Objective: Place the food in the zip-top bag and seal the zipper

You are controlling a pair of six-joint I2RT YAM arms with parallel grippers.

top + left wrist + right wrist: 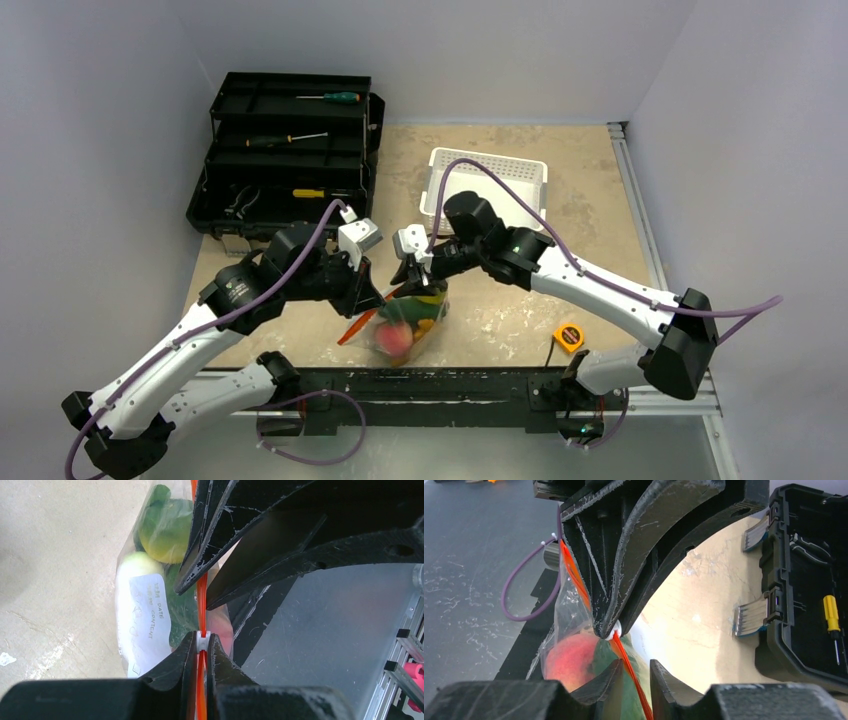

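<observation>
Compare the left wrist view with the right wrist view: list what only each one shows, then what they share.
Only the left wrist view shows the bag's white label, printed DATE and CONTENT. Only the right wrist view shows the black toolbox, the yellow-handled screwdriver inside it, and a purple cable. Both show the zip-top bag, its orange-red zipper, the left end effector pinched on the white slider, and the right end effector straddling the strip with a gap between its fingers.

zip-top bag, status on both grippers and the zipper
Left gripper shut on the slider. Right gripper straddles the zipper, jaws not pinched. Food inside zip-top bag. Nothing blocking.
</observation>
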